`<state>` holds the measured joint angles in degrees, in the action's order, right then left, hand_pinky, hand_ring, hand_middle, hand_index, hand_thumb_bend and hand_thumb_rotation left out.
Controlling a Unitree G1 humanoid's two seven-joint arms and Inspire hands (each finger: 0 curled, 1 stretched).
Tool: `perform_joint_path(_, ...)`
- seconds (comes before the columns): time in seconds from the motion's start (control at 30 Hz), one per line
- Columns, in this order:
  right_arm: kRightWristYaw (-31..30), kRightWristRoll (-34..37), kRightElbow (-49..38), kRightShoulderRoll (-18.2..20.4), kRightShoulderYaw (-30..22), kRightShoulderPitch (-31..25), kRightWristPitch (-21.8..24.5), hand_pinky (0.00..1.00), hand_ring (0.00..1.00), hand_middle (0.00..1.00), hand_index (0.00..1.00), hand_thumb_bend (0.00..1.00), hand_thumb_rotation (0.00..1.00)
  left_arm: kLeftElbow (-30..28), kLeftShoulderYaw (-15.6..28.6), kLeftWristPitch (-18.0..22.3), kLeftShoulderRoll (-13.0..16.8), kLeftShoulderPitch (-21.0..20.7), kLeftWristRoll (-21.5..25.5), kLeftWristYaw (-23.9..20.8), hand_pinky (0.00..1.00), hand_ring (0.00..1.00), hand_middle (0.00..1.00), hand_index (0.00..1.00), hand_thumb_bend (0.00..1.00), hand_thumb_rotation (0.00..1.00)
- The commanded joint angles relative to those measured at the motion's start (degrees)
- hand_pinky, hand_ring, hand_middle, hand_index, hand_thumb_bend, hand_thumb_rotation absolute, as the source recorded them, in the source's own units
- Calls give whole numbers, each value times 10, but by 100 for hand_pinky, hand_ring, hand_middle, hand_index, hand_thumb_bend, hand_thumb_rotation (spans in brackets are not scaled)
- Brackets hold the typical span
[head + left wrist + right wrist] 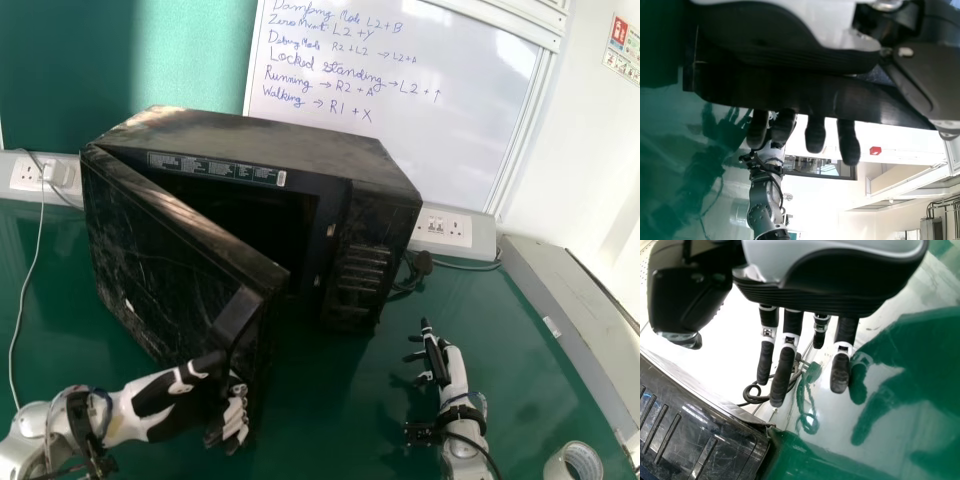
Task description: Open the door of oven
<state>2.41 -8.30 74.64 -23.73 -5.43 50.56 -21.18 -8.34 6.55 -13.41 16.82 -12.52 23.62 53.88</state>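
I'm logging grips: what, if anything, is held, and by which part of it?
The left hand holds the oven door by its handle, low down. The right hand holds nothing.

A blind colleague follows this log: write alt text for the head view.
A black oven stands on a green table with its door partly open and the robot's left hand at the door's handle. The right hand is open beside the oven; a whiteboard stands behind.
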Motion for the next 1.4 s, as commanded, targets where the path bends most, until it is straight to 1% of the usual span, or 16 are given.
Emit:
perform_joint_path(0.0, -1, -1, 11, -5, -1, -8, 14, 20, 24, 37, 60, 75, 77, 9, 42, 13, -20, -11, 92, 6, 0, 2, 7, 8, 71, 63)
perform_joint_path(0.17, -3, 1, 11, -6, -3, -9, 12, 20, 24, 37, 61, 75, 77, 10, 58, 36, -24, -7, 82, 14, 0, 3, 7, 8, 71, 63)
perform_joint_path(0.37, -4, 1, 11, -7, -4, -8, 14, 19, 24, 36, 61, 74, 76, -7, 69, -4, -3, -3, 87, 9, 0, 2, 6, 8, 77, 63)
perform_joint_path(0.53, -5, 0, 12, -9, -3, -8, 16, 19, 24, 37, 61, 75, 78, -17, 74, 4, 15, -1, 87, 24, 0, 1, 6, 7, 68, 73)
perform_joint_path(0.63, -6, 2, 12, -9, -5, -8, 16, 20, 24, 37, 61, 76, 77, -17, 81, 20, 11, 4, 100, 33, 0, 1, 6, 7, 58, 76)
perform_joint_path(0.7, -6, 1, 12, -11, -4, -8, 12, 19, 24, 36, 61, 75, 77, -24, 84, -1, 18, 7, 105, 28, 0, 0, 6, 7, 60, 73)
perform_joint_path(0.8, -5, -1, 13, -13, -3, -8, 13, 19, 24, 36, 60, 74, 78, -37, 82, 10, 22, 15, 87, 19, 0, 0, 5, 6, 61, 76)
perform_joint_path(0.87, -3, -2, 13, -15, -2, -8, 15, 19, 24, 36, 60, 77, 79, -46, 79, -2, 36, 20, 82, 22, 0, 0, 5, 6, 62, 80)
perform_joint_path(0.93, -7, 3, 13, -15, -7, -7, 17, 19, 24, 36, 60, 78, 78, -48, 85, -17, 41, 26, 98, 28, 0, 0, 5, 6, 64, 73)
perform_joint_path(0.97, -8, 5, 12, -15, -9, -8, 16, 19, 24, 36, 60, 78, 78, -51, 87, -44, 51, 27, 112, 29, 0, 0, 5, 6, 60, 73)
perform_joint_path(1.03, -10, 5, 12, -16, -9, -8, 15, 19, 24, 36, 60, 76, 77, -58, 96, -114, 73, 24, 151, 25, 0, 0, 5, 6, 67, 66)
perform_joint_path(1.13, -13, 4, 12, -19, -11, -8, 13, 19, 24, 36, 61, 75, 78, -73, 106, -189, 92, 18, 191, 9, 0, 0, 5, 7, 70, 61)
perform_joint_path(1.2, -10, 1, 12, -20, -9, -8, 12, 19, 23, 36, 61, 74, 77, -70, 112, -235, 97, 9, 224, 10, 0, 0, 5, 10, 67, 57)
perform_joint_path(1.27, -3, -6, 12, -23, -4, -8, 14, 19, 23, 36, 60, 75, 79, -42, 112, -286, 105, -10, 269, 37, 0, 1, 6, 20, 59, 48)
perform_joint_path(1.3, -2, -7, 12, -23, -3, -8, 14, 20, 23, 36, 60, 76, 80, -45, 111, -284, 114, -13, 259, 36, 0, 1, 7, 33, 54, 29)
perform_joint_path(1.37, -1, -8, 12, -24, -2, -8, 13, 20, 23, 36, 60, 76, 80, -63, 113, -264, 135, -13, 223, 26, 0, 2, 7, 44, 51, 13)
